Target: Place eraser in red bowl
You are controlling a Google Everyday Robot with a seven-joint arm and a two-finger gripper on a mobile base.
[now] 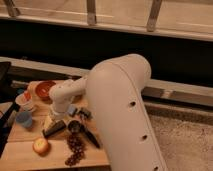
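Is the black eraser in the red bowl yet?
Out. The black bar-shaped eraser lies on the wooden table, apart from the round orange-red bowl, with the claw just above it.

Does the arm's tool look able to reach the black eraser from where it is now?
Probably yes. The tool hangs open just above the eraser, which lies on the wooden table, and nothing seems to lie between them.

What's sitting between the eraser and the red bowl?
In the camera view, the robot's own gripper and white wrist, hanging right over the eraser; a small pale item also shows before the red bowl.
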